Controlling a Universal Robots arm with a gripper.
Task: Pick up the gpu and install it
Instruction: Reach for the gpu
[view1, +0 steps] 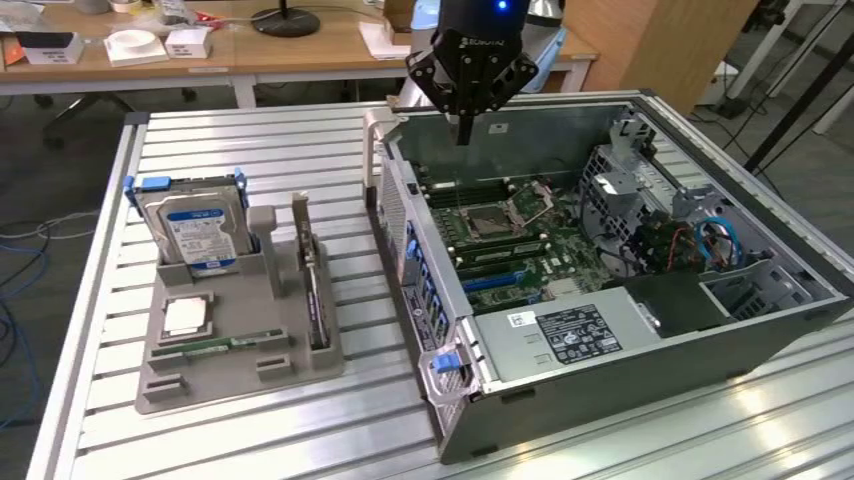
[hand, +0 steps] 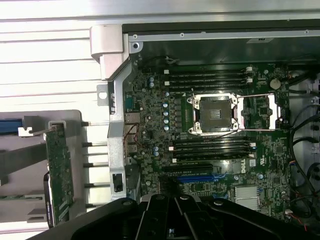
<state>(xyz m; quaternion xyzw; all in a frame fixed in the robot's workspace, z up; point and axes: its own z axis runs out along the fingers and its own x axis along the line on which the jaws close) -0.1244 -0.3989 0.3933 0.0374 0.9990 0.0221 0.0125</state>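
The gpu (view1: 315, 290) stands on edge in a slot of the grey holder tray (view1: 247, 375), its silver bracket at the far end. In the wrist view the gpu (hand: 59, 172) shows its board face beside the case wall. My gripper (view1: 463, 130) hangs over the inside of the open computer case (view1: 441, 330), well apart from the gpu, its fingers shut with nothing between them. The gripper (hand: 172, 202) looks down on the motherboard (hand: 150, 107), with the blue expansion slot (hand: 200, 176) just ahead of it.
On the tray also sit a hard drive with blue rails (view1: 198, 230), a processor chip (view1: 187, 317) and a green memory stick (view1: 220, 345). Inside the case are an empty processor socket (hand: 216, 112), a power supply (view1: 567, 332) and cables (view1: 714, 240). A cluttered desk (view1: 200, 60) stands behind.
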